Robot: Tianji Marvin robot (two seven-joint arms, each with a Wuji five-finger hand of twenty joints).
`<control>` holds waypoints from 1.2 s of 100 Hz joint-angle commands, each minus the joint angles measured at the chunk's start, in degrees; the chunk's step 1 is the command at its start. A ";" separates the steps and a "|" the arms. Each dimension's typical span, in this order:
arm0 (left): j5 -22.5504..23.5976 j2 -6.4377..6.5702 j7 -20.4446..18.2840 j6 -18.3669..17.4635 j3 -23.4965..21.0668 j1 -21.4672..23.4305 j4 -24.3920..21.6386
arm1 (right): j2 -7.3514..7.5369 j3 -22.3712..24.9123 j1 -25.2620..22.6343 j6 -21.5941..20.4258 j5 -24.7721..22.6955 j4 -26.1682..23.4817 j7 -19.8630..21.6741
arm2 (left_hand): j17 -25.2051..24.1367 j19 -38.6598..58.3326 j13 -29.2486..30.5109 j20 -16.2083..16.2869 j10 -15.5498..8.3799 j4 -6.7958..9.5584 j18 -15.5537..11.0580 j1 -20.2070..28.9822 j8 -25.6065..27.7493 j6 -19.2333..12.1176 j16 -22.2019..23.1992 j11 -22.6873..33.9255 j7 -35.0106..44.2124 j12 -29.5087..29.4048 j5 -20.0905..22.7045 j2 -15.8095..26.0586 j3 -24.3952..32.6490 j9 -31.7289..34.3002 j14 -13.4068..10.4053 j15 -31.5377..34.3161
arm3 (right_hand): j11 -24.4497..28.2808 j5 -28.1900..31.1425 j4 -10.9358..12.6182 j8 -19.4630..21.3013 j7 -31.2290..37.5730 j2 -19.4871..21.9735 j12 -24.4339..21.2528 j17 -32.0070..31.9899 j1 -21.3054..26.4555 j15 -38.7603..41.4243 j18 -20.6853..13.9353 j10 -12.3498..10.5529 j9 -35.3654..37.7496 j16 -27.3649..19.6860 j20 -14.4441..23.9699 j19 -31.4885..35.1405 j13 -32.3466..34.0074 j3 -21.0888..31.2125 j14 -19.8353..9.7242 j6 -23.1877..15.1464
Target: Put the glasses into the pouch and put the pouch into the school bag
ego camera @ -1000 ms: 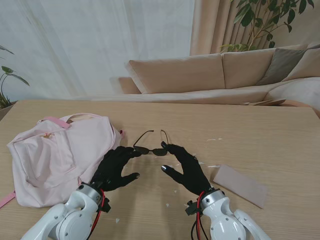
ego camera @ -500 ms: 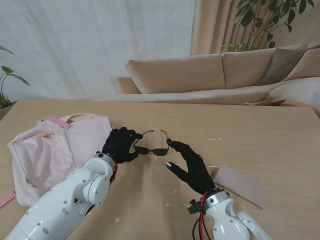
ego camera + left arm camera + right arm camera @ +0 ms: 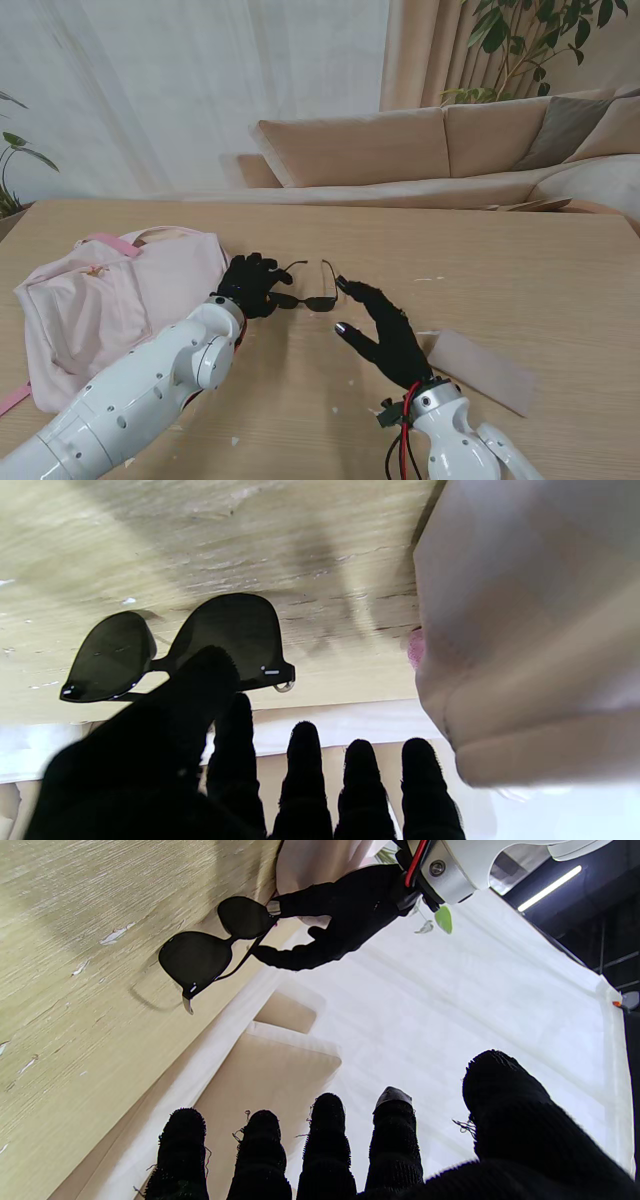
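Dark sunglasses (image 3: 305, 299) with their temples unfolded lie on the table's middle, casting a shadow on the wood. My left hand (image 3: 248, 282) is open at their left end, by the hinge. In the left wrist view the thumb (image 3: 200, 680) lies across the lenses of the glasses (image 3: 230, 625). My right hand (image 3: 385, 328) is open to the right of the glasses, fingers spread and apart from them. The right wrist view shows the glasses (image 3: 197, 957) next to the left hand (image 3: 340, 915). A flat mauve pouch (image 3: 482, 371) lies at the right. The pink school bag (image 3: 110, 305) lies at the left.
The bag (image 3: 525, 630) lies close beside my left hand. Small white flecks dot the table (image 3: 560, 270) around the right hand. A beige sofa (image 3: 420, 145) and curtains stand beyond the table's far edge.
My left arm has swung forward and its hand has reached the glasses' left end. The right hand has drawn slightly right.
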 commanded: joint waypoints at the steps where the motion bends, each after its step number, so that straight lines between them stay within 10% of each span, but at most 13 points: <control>1: -1.21 -0.92 -0.37 0.28 0.42 -0.26 0.65 | -0.28 -0.07 -0.48 -0.12 0.20 -0.37 0.67 | -1.25 1.66 0.50 -1.02 -0.86 -1.31 -1.43 1.78 0.60 -0.59 -0.45 1.09 1.23 -0.10 2.44 -1.28 1.80 0.00 0.61 0.62 | 0.34 0.17 -0.11 0.74 0.79 0.72 0.32 -0.30 0.63 0.67 -1.72 -1.38 -1.11 -0.74 0.59 1.21 -1.35 -1.02 -2.41 0.22; 14: -3.01 -1.43 0.49 1.25 1.67 -0.85 2.03 | -0.34 -0.05 -0.51 -0.02 0.34 -0.38 0.51 | -1.64 2.57 0.66 -1.74 -0.32 -1.39 -1.41 1.83 1.66 0.44 -0.34 1.92 3.85 0.11 8.81 -0.42 1.22 0.48 0.57 1.00 | 0.56 0.49 -0.08 0.81 1.33 0.66 0.41 -0.32 0.86 0.81 -1.70 -1.32 -0.97 -0.70 0.56 1.34 -1.24 -1.02 -2.35 0.34; 27: -4.42 -1.86 1.32 1.66 2.48 -1.09 3.01 | -0.38 -0.08 -0.49 0.04 0.50 -0.38 0.44 | -2.03 3.69 0.71 -4.18 -0.53 -5.08 -1.34 7.99 2.66 -0.54 -0.28 2.44 8.17 -0.24 13.67 -1.64 -5.90 1.75 0.63 1.92 | 0.72 0.62 -0.09 0.86 1.82 0.74 0.47 -0.33 0.88 0.86 -1.70 -1.27 -1.06 -0.69 0.53 1.46 -1.32 -1.11 -2.39 0.40; 47: -6.40 -2.71 3.60 2.21 2.70 -0.81 3.83 | -0.43 -0.14 -0.50 0.07 0.60 -0.39 0.30 | -1.93 5.20 1.22 -4.56 -0.62 -2.75 -1.37 19.95 1.59 0.48 -0.24 4.55 21.47 0.18 20.34 3.99 -20.69 5.80 0.73 4.76 | 1.01 0.72 -0.08 0.88 2.41 0.78 0.58 -0.33 1.01 0.99 -1.66 -1.19 -1.02 -0.64 0.49 1.64 -1.27 -1.21 -2.37 0.42; 87: -6.21 -2.59 5.10 0.33 -1.35 3.12 -0.51 | -0.52 -0.10 -0.48 0.38 0.78 -0.41 0.03 | -0.95 21.88 3.23 -1.26 -1.17 -1.43 -0.87 25.35 14.90 1.96 3.67 10.63 26.92 5.27 17.30 6.90 -27.43 12.32 2.08 17.51 | 1.68 1.27 -0.08 0.89 3.36 0.75 0.86 -0.39 1.29 1.16 -1.66 -1.17 -0.92 -0.61 0.39 1.74 -1.21 -1.35 -2.36 0.72; 98: -5.14 -2.72 7.48 -0.81 -2.63 4.49 -1.50 | -0.57 -0.05 -0.58 0.55 0.84 -0.52 -0.15 | 1.43 29.32 7.96 -3.17 -1.25 -1.54 0.42 25.43 15.94 2.80 3.82 6.05 26.49 18.57 17.68 6.44 -26.55 23.41 2.40 21.78 | 1.98 1.47 -0.08 0.88 3.60 0.77 0.99 -0.27 1.31 1.25 -1.58 -1.17 -0.93 -0.58 0.39 1.82 -1.19 -1.39 -2.29 0.85; 120: -3.89 -2.41 8.92 -4.41 -5.56 6.79 -3.80 | -0.61 0.17 -0.83 0.90 0.75 -0.81 -0.39 | 5.91 38.00 14.31 -3.81 -1.46 -1.78 1.00 25.51 16.26 4.03 4.21 0.59 26.25 23.21 18.33 5.61 -24.86 32.79 2.57 26.14 | 2.44 1.60 -0.08 0.81 3.90 0.86 1.19 -0.13 1.31 1.42 -1.51 -1.17 -0.94 -0.54 0.41 1.95 -1.12 -1.45 -2.22 1.08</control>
